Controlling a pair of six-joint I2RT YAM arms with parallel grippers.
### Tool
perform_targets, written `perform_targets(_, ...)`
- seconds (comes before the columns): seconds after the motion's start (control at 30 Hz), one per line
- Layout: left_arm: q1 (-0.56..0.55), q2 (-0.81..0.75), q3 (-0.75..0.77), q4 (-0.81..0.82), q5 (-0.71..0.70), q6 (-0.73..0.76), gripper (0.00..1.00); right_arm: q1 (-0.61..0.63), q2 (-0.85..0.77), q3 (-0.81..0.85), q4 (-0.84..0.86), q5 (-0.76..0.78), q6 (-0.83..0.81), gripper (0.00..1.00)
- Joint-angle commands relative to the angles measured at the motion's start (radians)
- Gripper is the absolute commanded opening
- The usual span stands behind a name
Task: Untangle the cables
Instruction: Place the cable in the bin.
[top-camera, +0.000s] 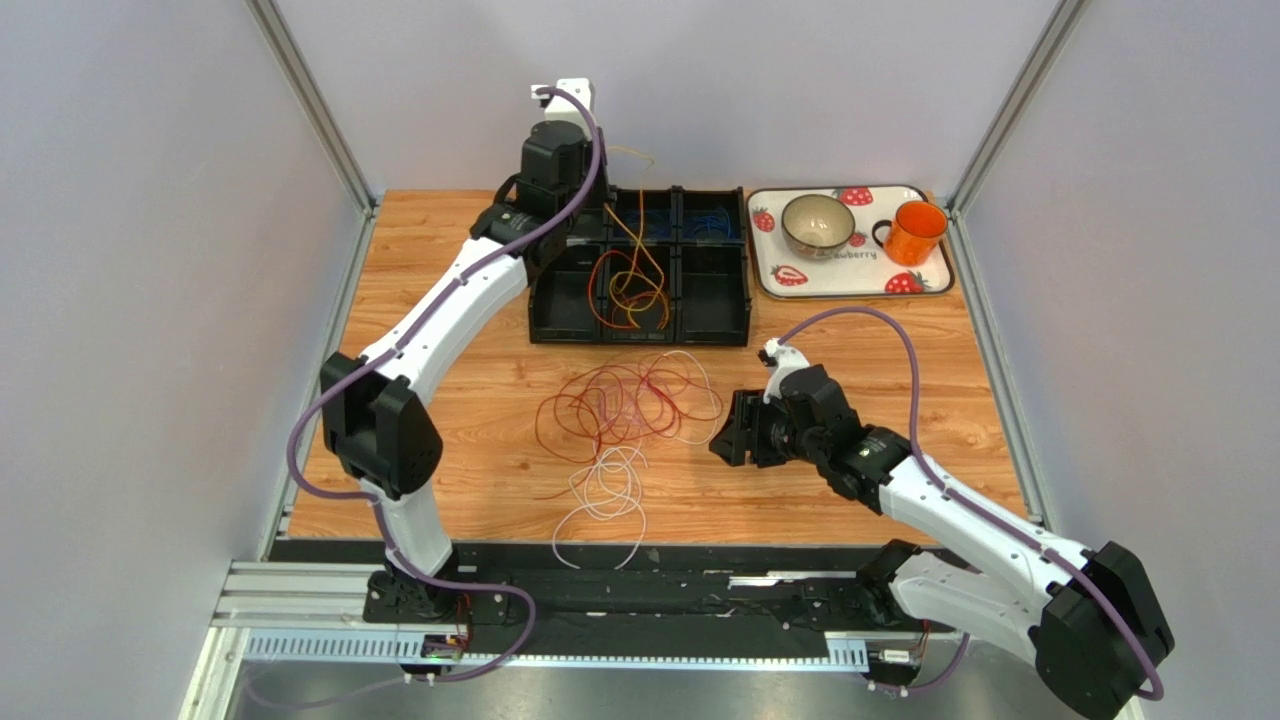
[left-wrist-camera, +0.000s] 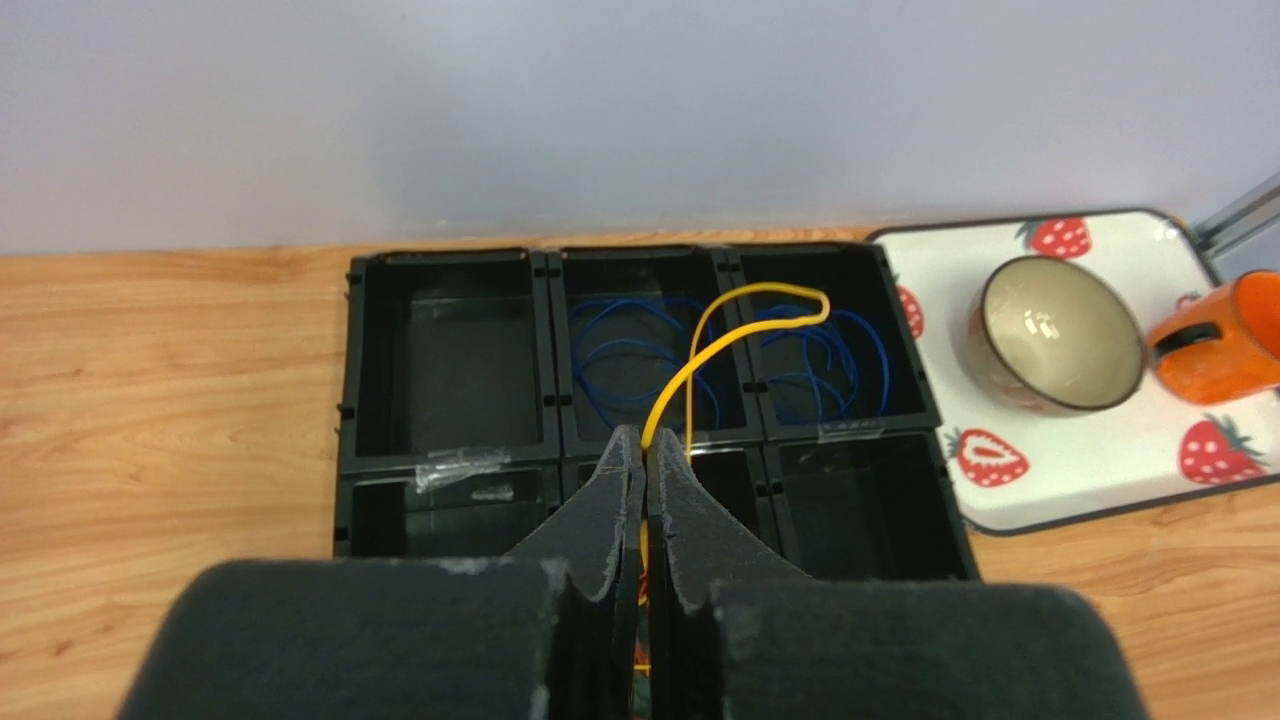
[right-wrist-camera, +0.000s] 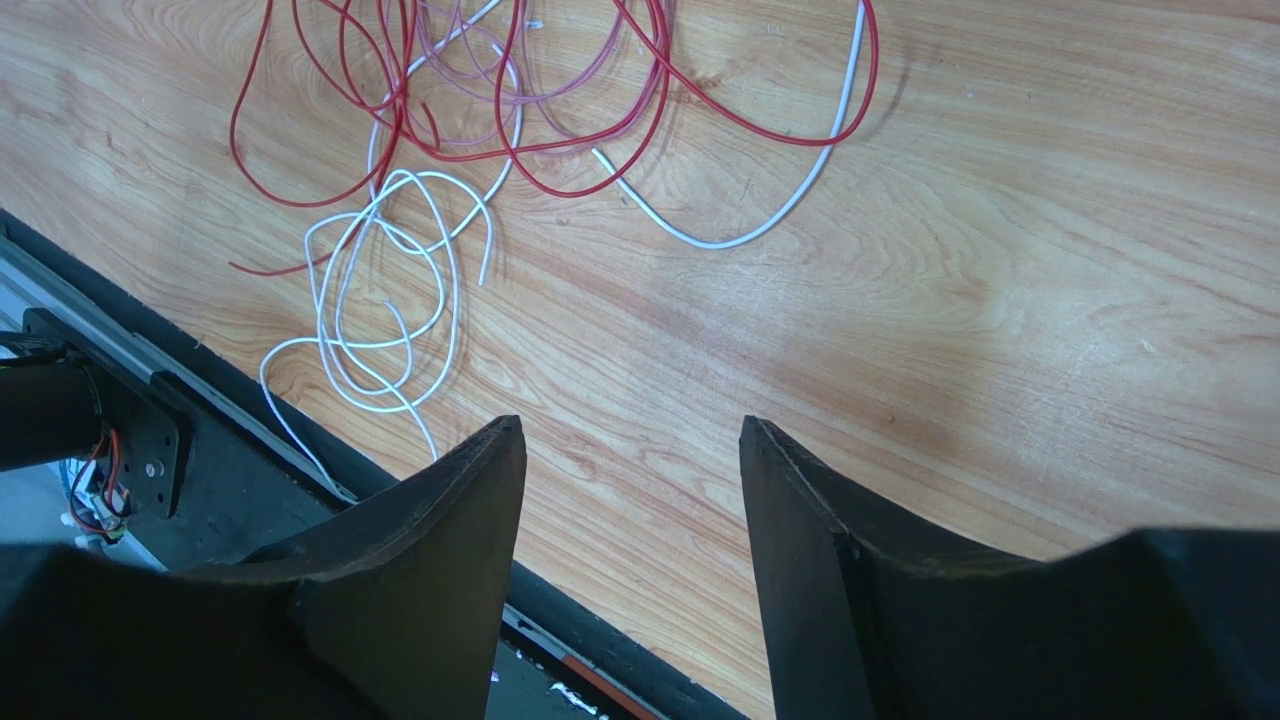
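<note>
Open right claw (right-wrist-camera: 631, 450), red and white cables (right-wrist-camera: 451, 135) — wooden table (right-wrist-camera: 977, 300)

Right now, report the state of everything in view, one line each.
Left tool, shut on yellow cable.
Right tool, open, empty.
Blue cables, coiled in rear bin compartments.
Red and white cables, tangled on table.
Bowl, upright, empty.
Mug, upright.

A wooden table (top-camera: 451, 270) of warm orange grain fills the enclosure; behind it stands a plain pale grey back wall (top-camera: 676, 75); matching panels, the left wall (top-camera: 135, 300) and the right wall (top-camera: 1157, 300), flank it; aluminium posts (top-camera: 313, 105) rise from its far corners; along its near edge run a black strip (top-camera: 706, 597) and a ribbed aluminium rail (top-camera: 301, 608); the light on it is soft and even.
</note>
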Motion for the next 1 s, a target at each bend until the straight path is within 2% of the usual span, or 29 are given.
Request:
perform_targets(0.0,0.011,0.048,-0.002,0.021,-0.022,-0.038,0.0,0.0,-0.005,0.017,0.039,-0.004,-0.005,0.58)
perform_targets(0.43,0.022,-0.035,-0.3,0.111,-0.096,-0.182,0.0,0.0,0.014,0.011,0.054,-0.004,-0.01,0.58)
perform_targets(0.7,0.011,-0.072,-0.43,0.123,0.009,-0.24,0.0,-0.002,0.02,0.006,0.065,-0.01,-0.008,0.58)
perform_targets(0.97,-0.053,-0.165,-0.536,0.065,-0.102,-0.228,0.0,0.0,0.017,0.005,0.066,-0.015,-0.005,0.58)
